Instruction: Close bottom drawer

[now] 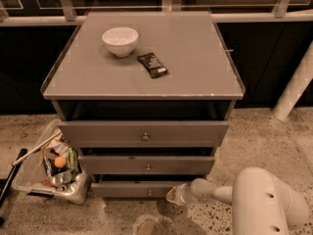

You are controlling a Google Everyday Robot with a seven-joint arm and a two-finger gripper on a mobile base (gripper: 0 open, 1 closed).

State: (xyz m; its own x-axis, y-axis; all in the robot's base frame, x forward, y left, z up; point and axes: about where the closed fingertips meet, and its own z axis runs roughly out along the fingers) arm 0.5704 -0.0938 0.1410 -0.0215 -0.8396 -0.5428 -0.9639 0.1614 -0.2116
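The gripper (173, 195) sits low by the floor, its tip at the right end of the bottom drawer (132, 189), just right of the small knob (149, 193). It is nearly closed, but it cannot be told whether it touches the front panel or only hangs just beside it.

The drawer is the lowest and thinnest of three in the grey cabinet (142, 84). It stands a little way out, with a dark gap above it. Its front runs left to right, and the cabinet lies straight behind it, so the push likely has to go squarely back into the cabinet.

The arm (264, 202) reaches in from the right and is cut off by the lower edge. The drawer's inside is hidden.
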